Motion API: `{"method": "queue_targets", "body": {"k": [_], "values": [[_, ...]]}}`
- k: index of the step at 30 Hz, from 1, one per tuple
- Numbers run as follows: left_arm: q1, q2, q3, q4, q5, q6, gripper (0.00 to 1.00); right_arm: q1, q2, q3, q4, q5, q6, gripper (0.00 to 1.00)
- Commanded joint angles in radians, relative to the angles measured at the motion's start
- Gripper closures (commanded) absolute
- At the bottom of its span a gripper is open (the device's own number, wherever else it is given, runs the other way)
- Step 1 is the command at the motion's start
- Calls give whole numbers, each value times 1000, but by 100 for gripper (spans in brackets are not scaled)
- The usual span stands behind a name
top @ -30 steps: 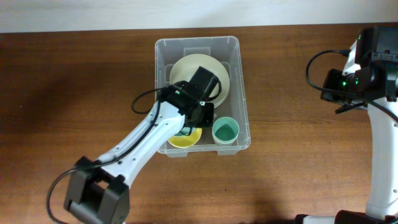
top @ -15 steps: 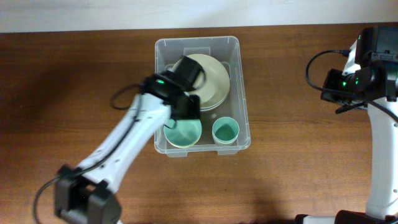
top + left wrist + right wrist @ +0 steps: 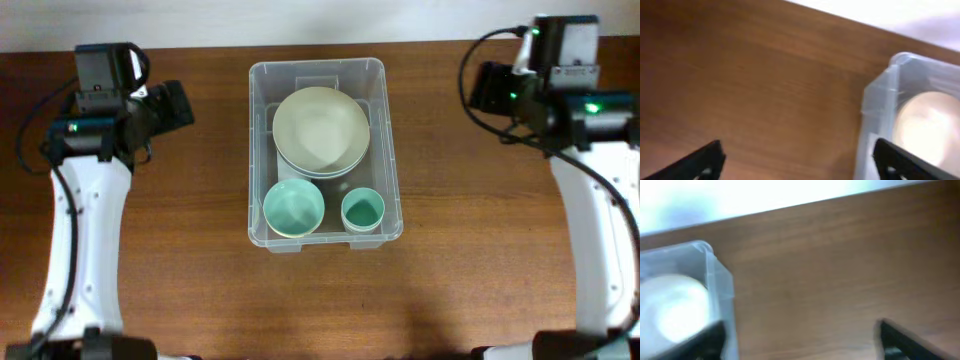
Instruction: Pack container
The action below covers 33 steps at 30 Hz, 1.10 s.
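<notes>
Left gripper (image 3: 798,161): I read the fingers as spread wide with nothing between them. It hangs over the bare wooden table (image 3: 150,250), well to the left of the bin.
Right gripper (image 3: 800,341): fingers also spread wide and empty. It is over the table on the opposite side, also well apart from the bin.
Container (image 3: 256,150): clear plastic bin, upright, mid-table between my two arms. One corner shows in each wrist view.
Cream plate (image 3: 320,125): lies in the far half of the container on top of a second pale dish. I cannot tell whether it sits level.
Mint bowl (image 3: 294,207): near-left corner of the container, open side up.
Teal cup (image 3: 363,211): near-right corner, just beside the mint bowl, upright.
Loose items: I see none on the table.
Progress, my judgement: packing looks finished or nearly so.
Risk 1: if the cream plate is not seated flat, any knock to the container could slide it onto the bowl or cup.
Risk 2: sending either arm back in low could catch the rim and drag the light bin across the table.
Risk 3: both wrist views are blurred, so I would not trust them for fine clearance.
</notes>
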Motion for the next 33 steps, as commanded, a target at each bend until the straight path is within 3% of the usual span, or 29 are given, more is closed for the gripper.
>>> {"method": "queue_targets", "body": {"k": [1,8,20,28,33], "values": [[30,93,0,9,36,84,1,11,87,0,23,24,4,1],[31,200,0,9,43,84,1,-2,169,0,6,73,3,1],[31,168,0,-112,134,125,1,-2,108,0,-112,74,8,1],[31,58,-5,-138,133,140,1,-1,-52,-19,-148,57,7,1],[31,-80,-101,-97,134,140,1,-1,-267,-272,-66,51,8,1]]}}
